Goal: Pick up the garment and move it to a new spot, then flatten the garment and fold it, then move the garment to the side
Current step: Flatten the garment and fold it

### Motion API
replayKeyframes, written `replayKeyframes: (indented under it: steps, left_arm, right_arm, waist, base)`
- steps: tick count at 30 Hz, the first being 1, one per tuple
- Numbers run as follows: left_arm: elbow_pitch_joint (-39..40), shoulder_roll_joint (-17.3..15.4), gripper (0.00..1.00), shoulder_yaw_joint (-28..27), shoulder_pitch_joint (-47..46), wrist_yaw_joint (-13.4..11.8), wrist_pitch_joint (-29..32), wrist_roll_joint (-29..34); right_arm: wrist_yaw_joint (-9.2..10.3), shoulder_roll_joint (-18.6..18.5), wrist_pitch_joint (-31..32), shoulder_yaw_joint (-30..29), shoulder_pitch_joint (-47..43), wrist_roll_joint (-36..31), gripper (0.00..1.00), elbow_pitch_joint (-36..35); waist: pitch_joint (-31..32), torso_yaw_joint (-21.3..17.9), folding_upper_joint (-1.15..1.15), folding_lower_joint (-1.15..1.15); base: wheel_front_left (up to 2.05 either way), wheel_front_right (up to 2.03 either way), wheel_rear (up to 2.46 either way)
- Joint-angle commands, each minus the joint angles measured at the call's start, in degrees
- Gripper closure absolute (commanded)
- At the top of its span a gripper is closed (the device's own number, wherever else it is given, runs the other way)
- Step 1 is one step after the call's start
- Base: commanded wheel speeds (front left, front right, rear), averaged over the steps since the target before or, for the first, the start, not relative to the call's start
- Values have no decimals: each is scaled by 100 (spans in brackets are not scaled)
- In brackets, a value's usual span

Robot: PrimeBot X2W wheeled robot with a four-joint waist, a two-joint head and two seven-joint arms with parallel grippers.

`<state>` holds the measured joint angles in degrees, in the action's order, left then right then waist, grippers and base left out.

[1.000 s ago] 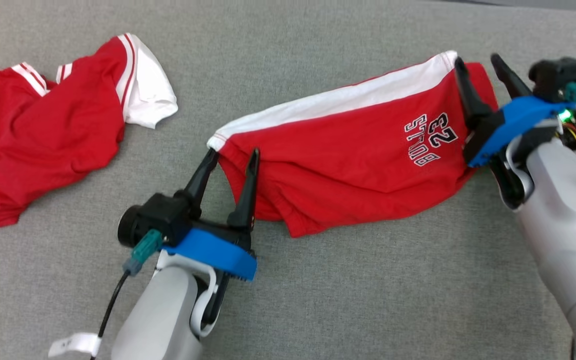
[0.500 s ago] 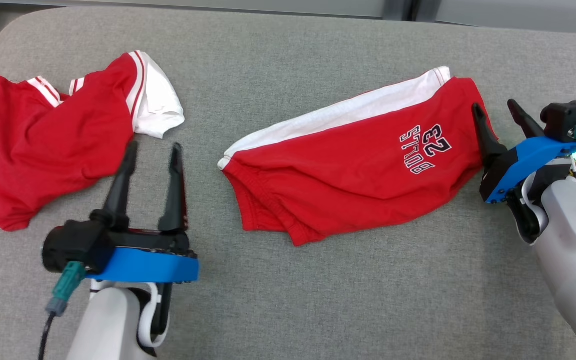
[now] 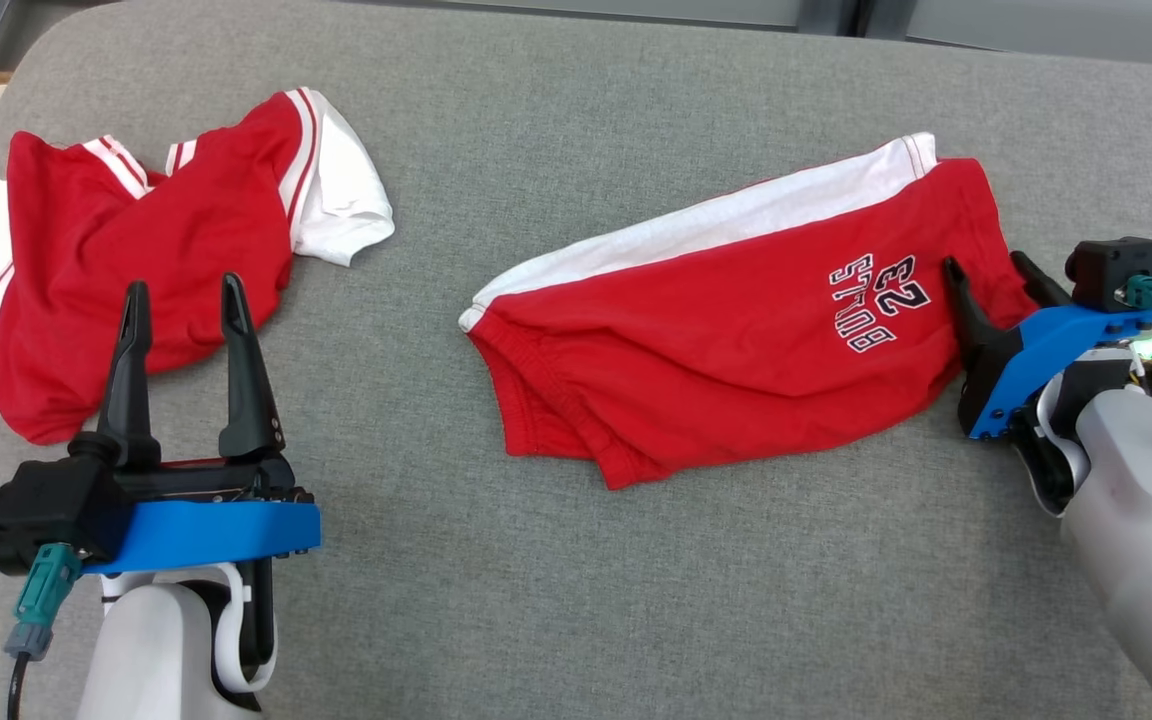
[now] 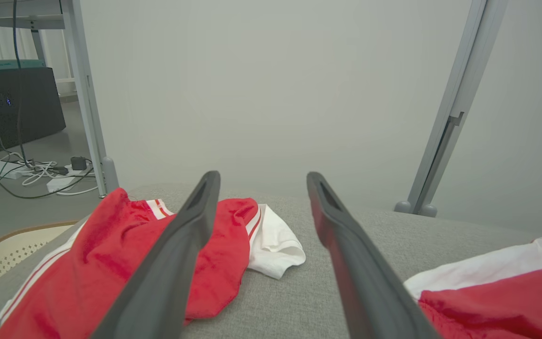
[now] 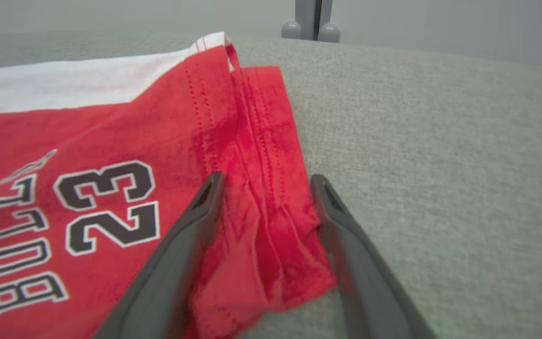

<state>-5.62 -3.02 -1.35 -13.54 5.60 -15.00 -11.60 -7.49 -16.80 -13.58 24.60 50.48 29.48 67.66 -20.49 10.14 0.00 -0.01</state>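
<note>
Red shorts (image 3: 736,330) with a printed number are lying folded lengthwise toward the right of the table (image 3: 576,600), with nothing gripping them. The right gripper (image 3: 986,262) is standing wide, its fingers straddling the bunched hem at the shorts' right end without clamping it. The left gripper (image 3: 184,286) is hovering wide and empty, well apart from the shorts, near a crumpled red-and-white jersey (image 3: 136,270) at the left. By my reading, the pick-up, flattening and folding are looking done, and only the shift to the side seems to be remaining. The table is wearing grey woven fabric. Behind it a pale wall (image 4: 271,84) is rising between metal posts (image 4: 445,117), with cables (image 4: 26,169) trailing across the floor.
</note>
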Motion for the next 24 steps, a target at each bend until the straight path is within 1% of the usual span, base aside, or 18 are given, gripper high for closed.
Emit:
replayKeyframes:
  steps: [1, 9, 14, 17, 20, 24]
  left_arm:
    - [14, 16, 0, -20, 44, -63, -27, 24]
    - [-75, 16, 0, -49, 92, -152, -27, 92]
    - [-121, 16, 0, -137, 188, -124, -27, 167]
    - [-94, 15, 0, -149, 256, -149, -27, 194]
    - [-74, 14, 0, -185, 355, -148, -27, 206]
    - [-79, 13, 0, -242, 480, -128, -27, 240]
  right_arm:
    - [-2, 85, 122, 111, -107, 85, 100, 19]
    - [0, -14, -66, 101, -234, 618, 100, -370]
    - [0, -114, -143, -34, -680, 1036, 100, -743]
    - [0, -162, -160, -116, -917, 1166, 100, -913]
    - [-1, -251, -165, -335, -1285, 1350, 100, -1225]
    - [-1, -324, -169, -728, -1830, 1429, 100, -1602]
  waist:
    - [-5, -15, 0, 1]
    - [106, -170, 0, 1]
    - [308, -362, 0, 1]
    - [395, -451, 0, 1]
    - [518, -589, 0, 1]
    - [650, -747, 0, 1]
  base:
    - [0, 0, 0]
    - [0, 0, 0]
    - [0, 0, 0]
    - [0, 0, 0]
    - [0, 0, 0]
    - [0, 0, 0]
